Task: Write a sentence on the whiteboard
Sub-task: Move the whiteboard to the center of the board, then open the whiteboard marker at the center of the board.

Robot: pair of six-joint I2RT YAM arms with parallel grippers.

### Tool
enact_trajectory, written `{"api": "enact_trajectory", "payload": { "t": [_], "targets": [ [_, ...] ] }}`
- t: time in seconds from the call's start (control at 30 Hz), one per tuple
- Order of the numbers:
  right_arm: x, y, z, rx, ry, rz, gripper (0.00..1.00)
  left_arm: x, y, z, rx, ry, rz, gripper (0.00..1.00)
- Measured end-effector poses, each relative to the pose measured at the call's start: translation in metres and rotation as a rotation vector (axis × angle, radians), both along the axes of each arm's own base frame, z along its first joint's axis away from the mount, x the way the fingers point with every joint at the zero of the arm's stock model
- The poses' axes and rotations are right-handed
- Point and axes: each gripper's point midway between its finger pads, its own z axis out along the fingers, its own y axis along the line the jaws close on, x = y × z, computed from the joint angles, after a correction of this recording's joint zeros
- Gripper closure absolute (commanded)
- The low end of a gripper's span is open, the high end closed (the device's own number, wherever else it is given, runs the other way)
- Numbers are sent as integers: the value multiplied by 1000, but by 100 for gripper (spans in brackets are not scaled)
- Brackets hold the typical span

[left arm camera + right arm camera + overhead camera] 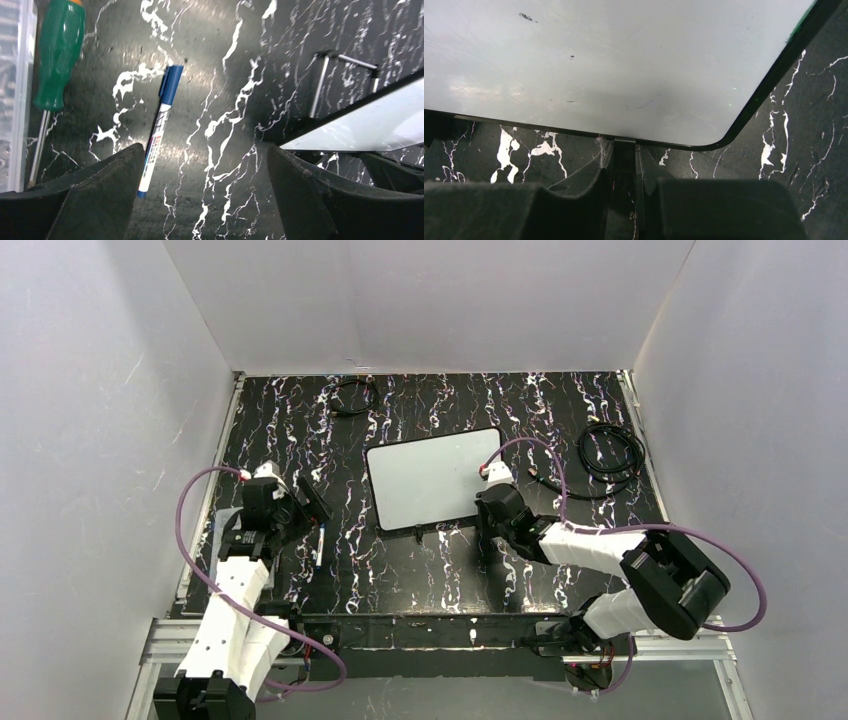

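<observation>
left fingers (pixel 120 172) gape empty over the marker (pixel 159 127): its barrel lies off-centre, by the left finger. right fingers (pixel 574 210) seem pinched on the whiteboard (pixel 624 65) clip (pixel 624 155).

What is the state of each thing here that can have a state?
whiteboard: blank, only faint smudges
marker: capped, not held
left gripper: open, empty
right gripper: fingers nearly together, a board clip between them
</observation>
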Motion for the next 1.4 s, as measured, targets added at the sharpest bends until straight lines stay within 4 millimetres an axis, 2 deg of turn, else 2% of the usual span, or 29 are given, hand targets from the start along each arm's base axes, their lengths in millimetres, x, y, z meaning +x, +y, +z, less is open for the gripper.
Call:
{"api": "enact_trajectory", "payload": {
  "t": [0.07,0.17,0.23,0.37,0.5,0.73,0.87,1.0,1.23,1.4],
  "targets": [
    [-2,-1,1,-1,2,-2,70,-7,-2,-15,-14,51,14,13],
    [-8,-5,4,11,4,-5,59,-14,-4,-29,-9,114,23,26],
    [-12,-7,9,24,-1,-8,51,-17,-6,-39,7,160,26,28],
    [-15,-9,27,71,-36,-11,42,-24,-4,-57,64,242,33,29],
    [-17,-11,39,108,-63,-20,39,-31,2,-72,124,312,52,34],
    [-22,-17,45,135,-82,-28,37,-41,10,-95,180,434,73,58],
    [-22,-19,51,147,-103,-34,35,-44,9,-101,192,472,64,74],
    [-22,-21,54,149,-115,-42,34,-43,8,-102,194,490,58,100],
    [-25,-21,59,155,-120,-21,26,-40,-4,-101,130,483,46,100],
    [-35,-6,68,204,-92,64,20,-59,-26,-89,-15,426,51,100]
  ]
}}
